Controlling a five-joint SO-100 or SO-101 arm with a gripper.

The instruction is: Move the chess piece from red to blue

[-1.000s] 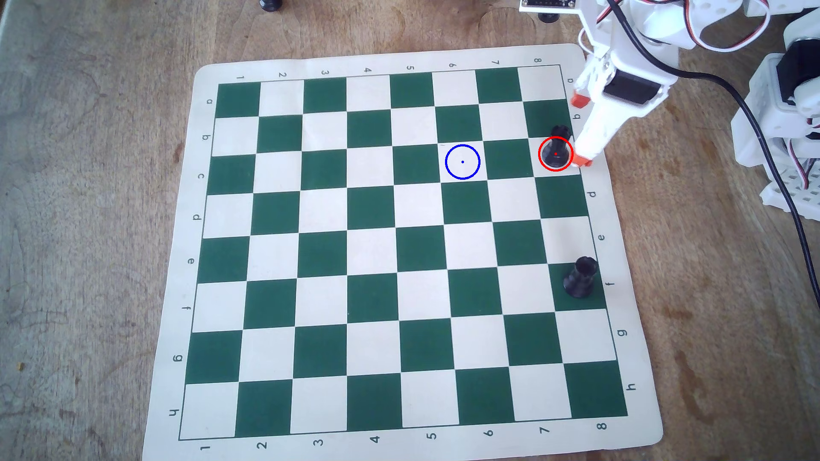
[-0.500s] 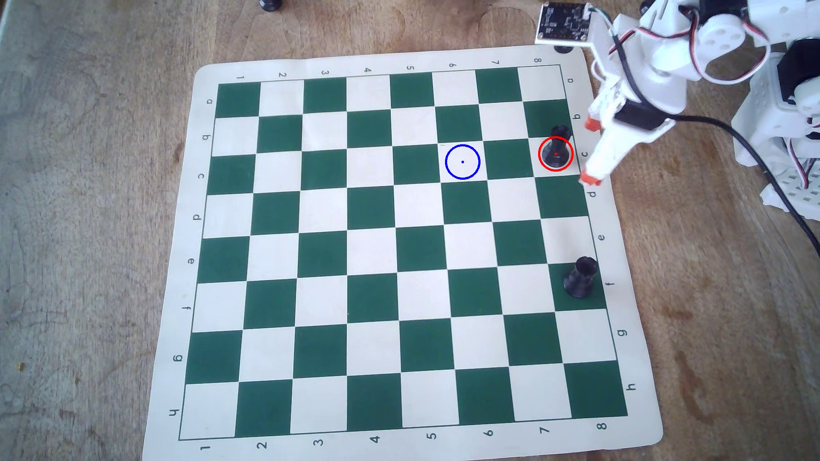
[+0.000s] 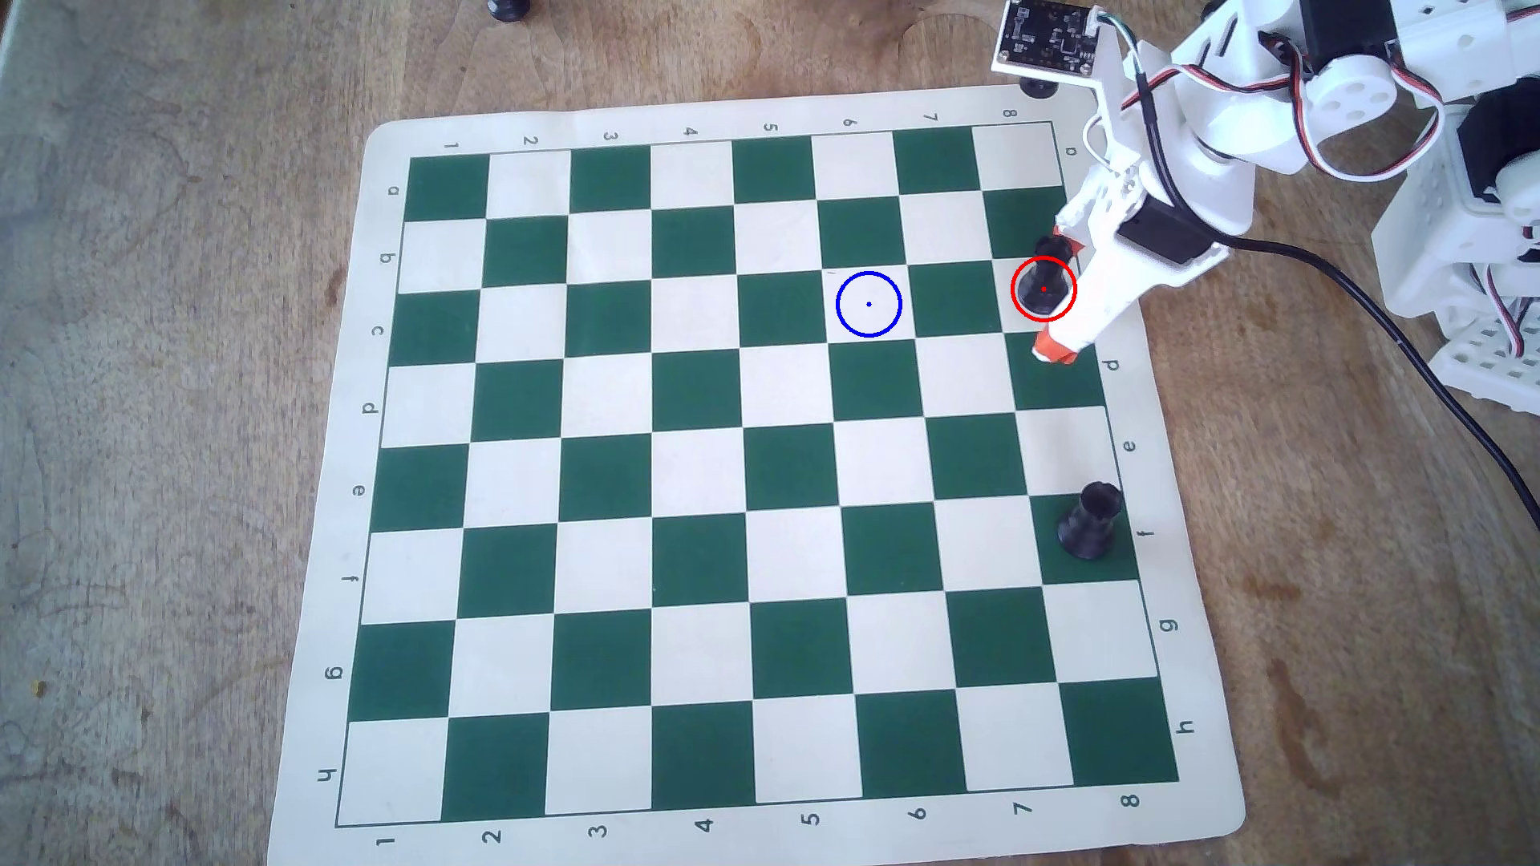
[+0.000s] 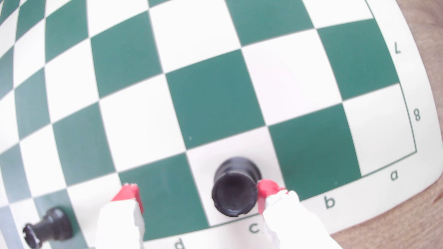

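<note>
- Overhead view: two black pieces on the board. The chess piece upright on the white square at row c, column 8, base inside red, the one red ring.
- One blue ring on a white square in the same row, two columns to the left, nothing standing in it.
- Second black piece upright on a green square at row f, column 8, well apart from the first.
- One gripper, white with two orange-red tips, spread open around the chess piece: one tip just above it in the picture, one below.
- Wrist view: gripper fingers apart, the chess piece between them on the c square. Right tip touching or just beside its top; left tip clear of it, over the green d square.
- Second black piece at lower left.
</note>
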